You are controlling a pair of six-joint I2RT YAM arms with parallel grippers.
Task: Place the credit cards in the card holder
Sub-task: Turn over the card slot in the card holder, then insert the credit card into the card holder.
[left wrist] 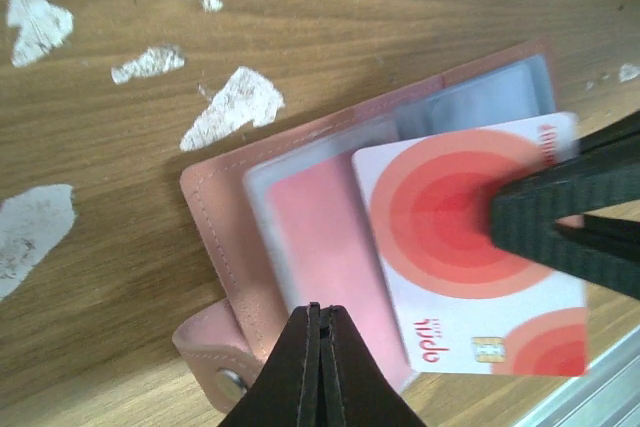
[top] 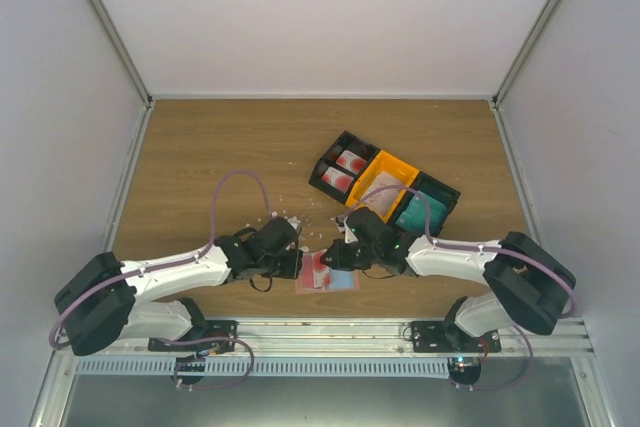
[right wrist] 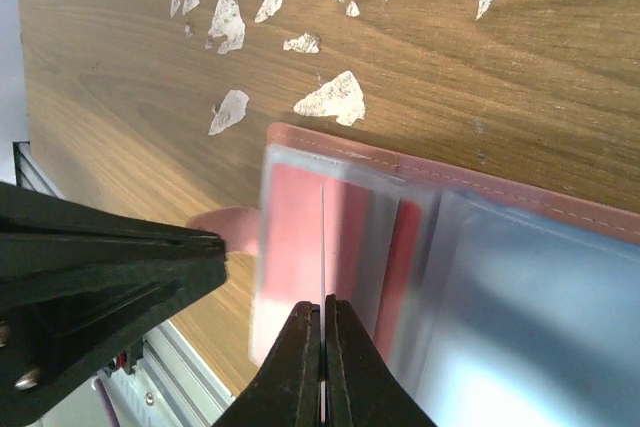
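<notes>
The right end effector (right wrist: 322, 337) is clamped on one edge of a credit card (left wrist: 440, 237), just above the open card holder (left wrist: 210, 207) lying on the desk (left wrist: 110, 247). The left end effector (left wrist: 320, 342), closed tight, hangs over the holder's edge. The card looks stiff, light and slick, so an edge pinch suits it.

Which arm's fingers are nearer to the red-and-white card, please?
Right. The right fingers are shut on the card. The left fingers are also shut, over the holder just beside the card.
</notes>
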